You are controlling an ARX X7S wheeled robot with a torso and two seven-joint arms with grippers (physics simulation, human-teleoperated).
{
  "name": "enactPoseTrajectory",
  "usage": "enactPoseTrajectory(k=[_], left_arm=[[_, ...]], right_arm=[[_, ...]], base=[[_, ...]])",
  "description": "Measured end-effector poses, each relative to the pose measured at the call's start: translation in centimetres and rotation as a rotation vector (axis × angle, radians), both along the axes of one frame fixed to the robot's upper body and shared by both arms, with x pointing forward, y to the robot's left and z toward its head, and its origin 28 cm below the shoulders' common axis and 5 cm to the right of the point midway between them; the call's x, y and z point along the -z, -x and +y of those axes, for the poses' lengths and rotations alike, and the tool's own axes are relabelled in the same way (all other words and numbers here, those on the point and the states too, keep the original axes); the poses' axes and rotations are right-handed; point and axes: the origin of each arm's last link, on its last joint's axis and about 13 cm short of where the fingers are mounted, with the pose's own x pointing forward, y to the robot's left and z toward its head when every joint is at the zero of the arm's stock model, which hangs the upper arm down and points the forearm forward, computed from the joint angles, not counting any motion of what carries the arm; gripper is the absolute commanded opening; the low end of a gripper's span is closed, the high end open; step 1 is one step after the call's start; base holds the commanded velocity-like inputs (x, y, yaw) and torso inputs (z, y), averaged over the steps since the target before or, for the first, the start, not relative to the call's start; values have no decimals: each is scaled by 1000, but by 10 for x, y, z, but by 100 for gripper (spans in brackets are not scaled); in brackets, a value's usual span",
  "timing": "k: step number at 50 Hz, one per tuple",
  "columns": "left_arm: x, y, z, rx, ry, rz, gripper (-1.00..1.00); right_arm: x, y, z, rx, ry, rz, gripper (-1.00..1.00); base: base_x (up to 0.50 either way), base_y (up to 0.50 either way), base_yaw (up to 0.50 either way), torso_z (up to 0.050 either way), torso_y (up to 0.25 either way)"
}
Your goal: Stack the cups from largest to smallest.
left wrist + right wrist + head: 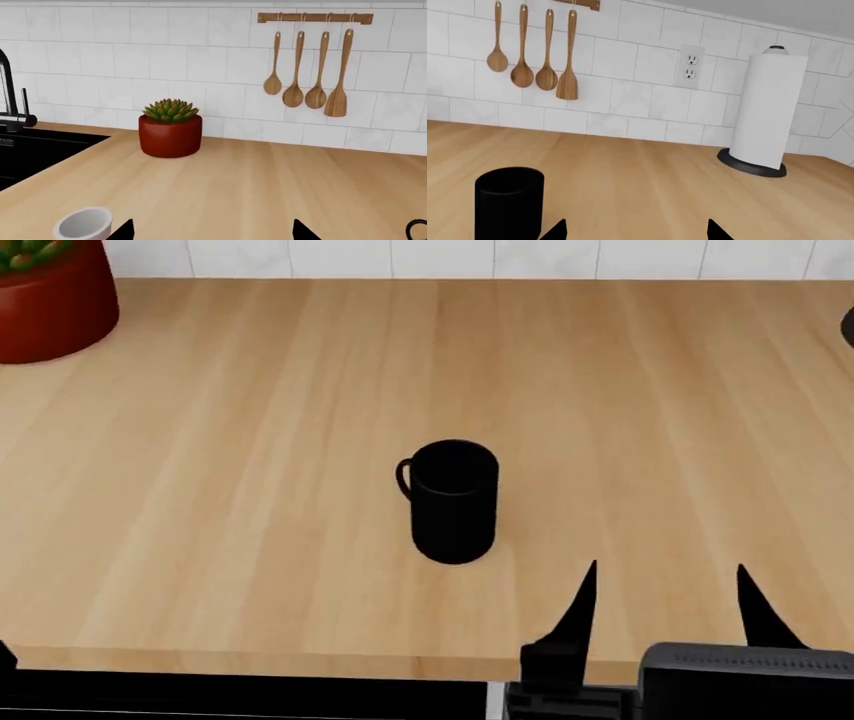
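A wooden countertop (240, 490) is filling the head view. The black mug (453, 502) is standing upright mid-counter. The white tumbler (83, 224) is showing only to the left wrist camera, upright. The right gripper (663, 590) is hovering open beside the mug; the left gripper (212, 231) is open too. The tumbler likely needs lowering straight into the mug.

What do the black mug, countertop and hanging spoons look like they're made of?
Black mug: matte, no glare, possibly ceramic or plastic; the render leaves it open. Countertop: light wood, visible plank grain, low satin sheen. Hanging spoons: wood, warm brown with grain, on a wooden rail.
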Motion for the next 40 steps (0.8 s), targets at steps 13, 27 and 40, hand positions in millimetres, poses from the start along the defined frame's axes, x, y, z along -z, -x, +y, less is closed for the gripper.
enactPoseTrajectory(k=[13, 27, 40], left_arm=[[-2, 1, 3, -13, -2, -5, 100], [-3, 2, 4, -15, -2, -6, 100], [-4, 3, 2, -15, -5, -5, 100]], right_arm=[[-1, 0, 0, 9, -23, -1, 100], [-1, 0, -1, 15, -30, -2, 100], [-1, 0, 0, 15, -30, -7, 100]], base=[[42, -14, 0, 0, 0], [473, -93, 0, 0, 0], [258, 0, 0, 0, 0]])
